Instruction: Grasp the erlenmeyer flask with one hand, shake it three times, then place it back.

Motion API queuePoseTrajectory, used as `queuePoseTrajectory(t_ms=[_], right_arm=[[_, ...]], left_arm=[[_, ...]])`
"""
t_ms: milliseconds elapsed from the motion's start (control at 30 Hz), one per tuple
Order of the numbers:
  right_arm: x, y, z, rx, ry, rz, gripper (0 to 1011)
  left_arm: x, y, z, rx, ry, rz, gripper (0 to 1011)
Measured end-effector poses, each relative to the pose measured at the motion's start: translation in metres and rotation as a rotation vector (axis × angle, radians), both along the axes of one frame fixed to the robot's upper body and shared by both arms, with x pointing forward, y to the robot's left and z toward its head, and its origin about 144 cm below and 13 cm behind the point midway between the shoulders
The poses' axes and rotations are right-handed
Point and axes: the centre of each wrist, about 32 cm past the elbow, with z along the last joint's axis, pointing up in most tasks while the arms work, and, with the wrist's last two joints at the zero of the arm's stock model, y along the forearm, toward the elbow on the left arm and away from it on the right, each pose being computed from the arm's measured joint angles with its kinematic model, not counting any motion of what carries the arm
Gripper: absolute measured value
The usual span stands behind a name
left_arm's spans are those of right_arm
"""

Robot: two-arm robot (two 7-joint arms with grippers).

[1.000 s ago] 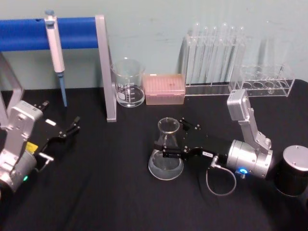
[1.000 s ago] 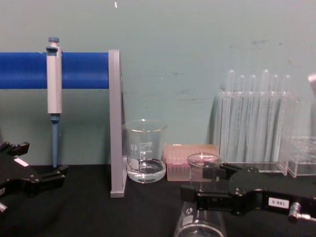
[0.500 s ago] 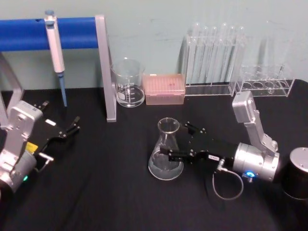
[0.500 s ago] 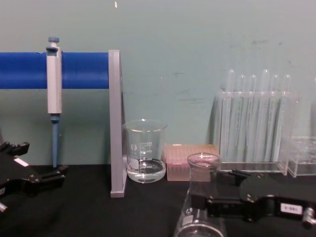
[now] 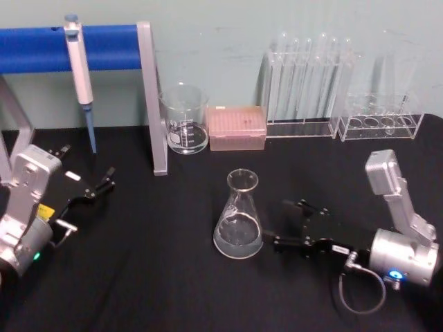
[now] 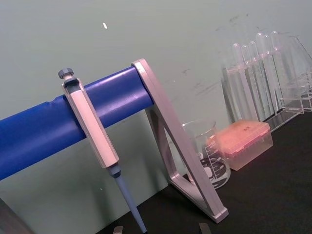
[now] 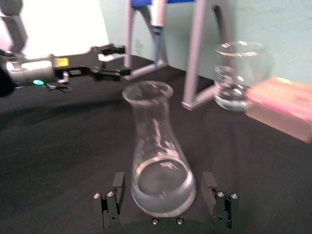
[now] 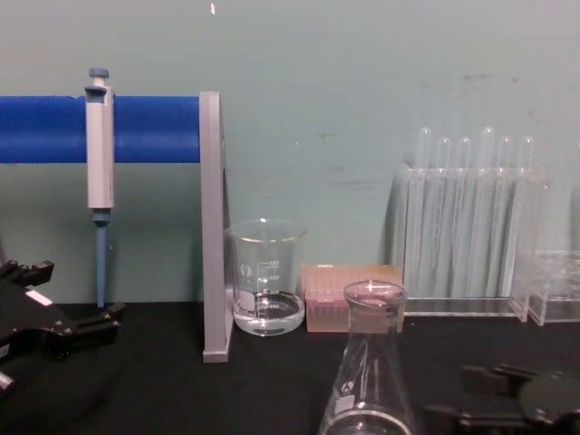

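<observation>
On the black table (image 5: 166, 277), near its middle, the erlenmeyer flask (image 5: 239, 217) stands upright, free of any grip. Just to its right, the right gripper (image 5: 289, 223) lies low over the table with its fingers spread, apart from the glass. Behind the flask stand a glass beaker (image 5: 185, 120) and a pink box (image 5: 237, 128). Far left, the left gripper (image 5: 105, 181) rests idle, fingers spread apart.

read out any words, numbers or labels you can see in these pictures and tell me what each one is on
None can be read.
Beaker: white scale marks and print, too small.
Flask: small white mark near its base, too small.
Right gripper: small white label on the arm behind it, blurred.
Left gripper: yellow sticker and white patch on its arm, unreadable.
</observation>
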Motion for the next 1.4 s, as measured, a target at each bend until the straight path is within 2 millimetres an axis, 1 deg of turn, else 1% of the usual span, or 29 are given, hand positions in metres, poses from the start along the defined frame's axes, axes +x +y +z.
queuePoseTrajectory(t_ms=[100, 233, 433, 567, 733, 967, 1167, 1400], right_arm=[[-0.007, -0.011, -0.001, -0.016, 0.02, -0.06, 1000], [-0.011, -0.021, 0.001, -0.011, 0.006, -0.151, 1000], [-0.007, -0.025, 0.01, 0.017, -0.081, -0.25, 1000], [-0.001, -0.022, 0.016, 0.046, -0.146, -0.304, 1000], [0.011, -0.011, 0.025, 0.088, -0.244, -0.395, 1000], [0.016, 0.002, 0.028, 0.092, -0.32, -0.515, 1000], [0.013, 0.009, 0.018, 0.073, -0.267, -0.585, 1000], [0.009, 0.013, 0.0, 0.021, -0.182, -0.64, 1000]], left_arm=[[0.0, 0.0, 0.0, 0.0, 0.0, 0.0, 1001], [0.0, 0.0, 0.0, 0.0, 0.0, 0.0, 1001], [0.0, 0.0, 0.0, 0.0, 0.0, 0.0, 1001], [0.0, 0.0, 0.0, 0.0, 0.0, 0.0, 1001], [0.0, 0.0, 0.0, 0.0, 0.0, 0.0, 1001], [0.0, 0.0, 0.0, 0.0, 0.0, 0.0, 1001], [0.0, 0.0, 0.0, 0.0, 0.0, 0.0, 1001], [0.0, 0.0, 0.0, 0.0, 0.0, 0.0, 1001]])
